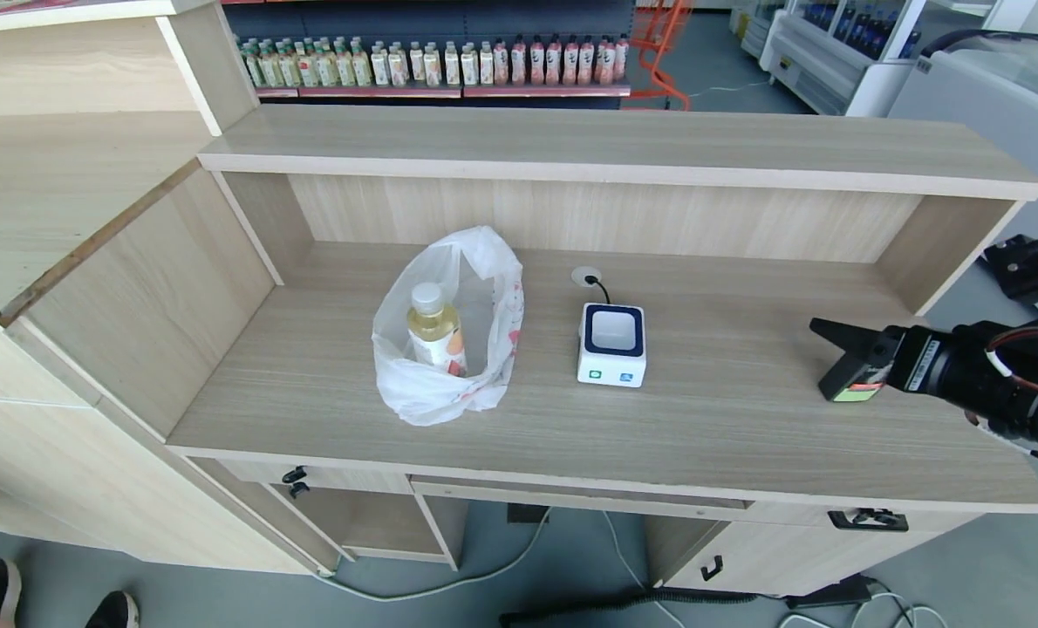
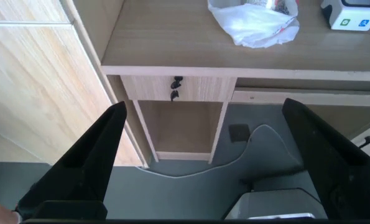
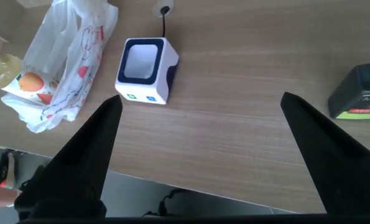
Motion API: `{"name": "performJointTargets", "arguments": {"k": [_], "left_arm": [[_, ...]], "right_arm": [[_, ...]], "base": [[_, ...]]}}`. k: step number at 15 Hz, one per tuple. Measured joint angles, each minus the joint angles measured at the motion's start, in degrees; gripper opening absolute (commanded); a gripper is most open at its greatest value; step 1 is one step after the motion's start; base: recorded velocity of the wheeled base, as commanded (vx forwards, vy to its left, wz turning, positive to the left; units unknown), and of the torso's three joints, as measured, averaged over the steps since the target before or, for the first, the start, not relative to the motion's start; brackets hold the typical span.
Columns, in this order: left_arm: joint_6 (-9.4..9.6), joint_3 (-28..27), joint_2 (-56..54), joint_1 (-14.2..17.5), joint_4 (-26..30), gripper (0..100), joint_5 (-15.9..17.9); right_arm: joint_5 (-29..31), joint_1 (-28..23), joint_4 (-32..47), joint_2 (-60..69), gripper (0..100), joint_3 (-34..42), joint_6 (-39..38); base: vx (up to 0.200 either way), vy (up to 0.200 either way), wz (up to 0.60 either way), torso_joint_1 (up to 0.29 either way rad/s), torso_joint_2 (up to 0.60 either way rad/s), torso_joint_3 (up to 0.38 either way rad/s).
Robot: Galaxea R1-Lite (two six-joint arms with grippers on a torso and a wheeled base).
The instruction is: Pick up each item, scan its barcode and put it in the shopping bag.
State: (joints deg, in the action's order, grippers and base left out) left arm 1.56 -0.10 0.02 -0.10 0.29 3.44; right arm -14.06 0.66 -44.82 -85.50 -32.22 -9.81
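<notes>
Light wood desk [image 1: 746, 419] with a raised back ledge and side walls; tall wood panel at its left end. Grey floor [image 1: 990, 576] below, loose cables [image 1: 432, 591] running under the desk. Behind it is a store shelf [image 1: 432, 65] with a long row of drink bottles, an orange rack [image 1: 663, 48] beside that, and glass-top freezers [image 1: 833, 52] at the back right.

White plastic bag [image 1: 414, 392] stands open on the desk, left of centre, with red and orange prints on its side. Bottle [image 1: 434, 336] stands upright inside it: pale cap, yellowish drink, label with an orange fruit picture. Small white scanner [image 1: 611, 344] sits just right of the bag, apart from it, with a dark-framed window on top and a green and a blue square on the front. Its cord goes into a round hole [image 1: 585, 276] behind it.

Black item [image 3: 357, 93] with a green label and a red strip lies on the desk near the right end, well apart from the scanner. None of the writing on it can be read.

Right pincer [image 3: 200, 106] hangs over the desk between scanner and black item, fingers spread wide, holding nothing. Left pincer [image 2: 204, 109] is in front of the desk's left end, higher than the top, also spread wide and holding nothing.
</notes>
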Motion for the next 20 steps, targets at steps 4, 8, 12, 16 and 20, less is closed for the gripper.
{"name": "performJointTargets", "arguments": {"k": [4, 8, 12, 16, 20], "left_arm": [[0.0, 0.0, 0.0, 0.0, 0.0, 100, 0.0], [0.02, 0.0, 0.0, 0.0, 0.0, 100, 0.0], [0.02, 0.0, 0.0, 0.0, 0.0, 100, 0.0], [0.02, 0.0, 0.0, 0.0, 0.0, 100, 0.0], [-0.01, 0.0, 0.0, 0.0, -0.1, 100, 0.0]], "right_arm": [[0.7, -0.2, -0.1, -0.4, 100, -0.3, -3.2], [1.3, -0.4, -0.1, -0.9, 100, -0.6, -4.0], [1.3, -0.4, 0.0, -1.4, 100, -0.8, -5.1], [2.6, -0.7, 0.2, -1.5, 100, -0.5, -4.7], [2.8, -2.9, 2.6, -3.9, 100, -0.8, 7.6]], "base": [[0.0, -0.2, 0.0, 0.005, 0.0, -0.001], [0.0, -0.2, 0.0, 0.001, 0.01, 0.001], [0.0, -0.2, 0.0, 0.004, 0.01, 0.004], [0.0, -0.2, 0.0, 0.004, 0.0, 0.005], [0.0, 0.0, 0.0, 0.0, 0.0, 0.0]]}}
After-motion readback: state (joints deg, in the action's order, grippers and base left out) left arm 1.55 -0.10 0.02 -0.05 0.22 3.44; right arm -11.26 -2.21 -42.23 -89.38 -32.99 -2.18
